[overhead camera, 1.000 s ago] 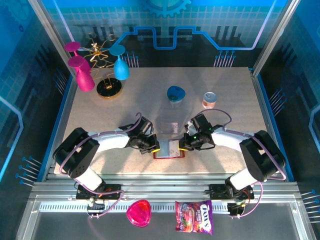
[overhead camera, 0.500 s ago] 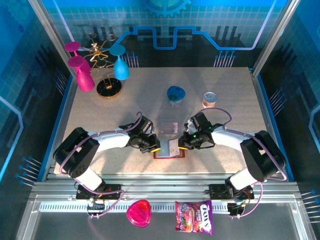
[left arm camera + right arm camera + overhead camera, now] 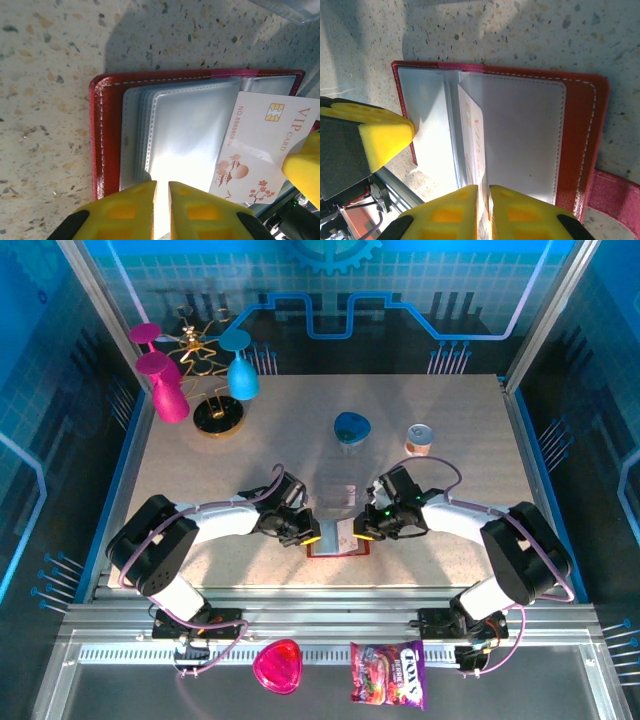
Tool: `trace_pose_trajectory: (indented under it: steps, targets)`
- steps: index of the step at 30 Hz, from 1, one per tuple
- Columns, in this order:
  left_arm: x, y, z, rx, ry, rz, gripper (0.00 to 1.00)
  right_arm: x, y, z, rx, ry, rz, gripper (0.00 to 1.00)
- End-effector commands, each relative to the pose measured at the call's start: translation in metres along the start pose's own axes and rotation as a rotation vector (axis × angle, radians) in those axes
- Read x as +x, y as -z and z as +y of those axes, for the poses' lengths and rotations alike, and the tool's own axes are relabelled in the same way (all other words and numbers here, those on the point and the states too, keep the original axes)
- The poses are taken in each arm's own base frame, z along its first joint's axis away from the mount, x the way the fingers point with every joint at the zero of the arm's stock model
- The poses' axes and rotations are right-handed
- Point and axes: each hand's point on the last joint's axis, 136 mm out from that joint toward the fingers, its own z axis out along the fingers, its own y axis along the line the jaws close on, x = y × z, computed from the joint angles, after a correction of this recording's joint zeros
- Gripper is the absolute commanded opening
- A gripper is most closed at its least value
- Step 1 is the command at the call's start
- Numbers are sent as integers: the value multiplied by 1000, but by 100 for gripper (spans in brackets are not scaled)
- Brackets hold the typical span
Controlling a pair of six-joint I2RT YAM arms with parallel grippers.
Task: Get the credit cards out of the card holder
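Note:
The dark red card holder (image 3: 338,553) lies open on the table between both grippers. Its red cover (image 3: 97,140) frames clear plastic sleeves. A pale credit card (image 3: 265,145) marked VIP sticks out of the sleeves at an angle. My right gripper (image 3: 483,200) is shut on this card (image 3: 472,130), which stands edge-on between the yellow fingers above the right flap (image 3: 577,130). My left gripper (image 3: 161,192) has its jaws together but for a slit, tips over the left sleeves. From above, the left gripper (image 3: 312,536) and right gripper (image 3: 365,532) face each other.
A clear plastic tray (image 3: 338,490) lies just behind the holder. Farther back are a blue dish (image 3: 350,427) and a small can (image 3: 419,440). Pink and blue glasses hang on a gold stand (image 3: 218,415). A pink heart dish (image 3: 277,665) and candy bag (image 3: 388,675) sit on the front ledge.
The right gripper has crept slightly left over the holder. The left gripper and the card holder stay where they were.

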Motion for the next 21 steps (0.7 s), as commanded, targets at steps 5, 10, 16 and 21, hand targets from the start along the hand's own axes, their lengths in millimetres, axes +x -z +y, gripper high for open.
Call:
trace_pose_trajectory:
  steps: [5,10,16,21]
  targets:
    - [-2,7,-7,3,-23,-20,14,1,3,6,-4,7,-18,10]
    - [-2,9,-6,-1,-26,-32,14,0,10,10,-2,24,-33,7]
    - [-3,12,-4,0,-24,-51,14,-4,25,15,61,98,-34,2]
    - [-6,19,1,-1,-13,-82,14,-13,38,21,108,184,-38,0]
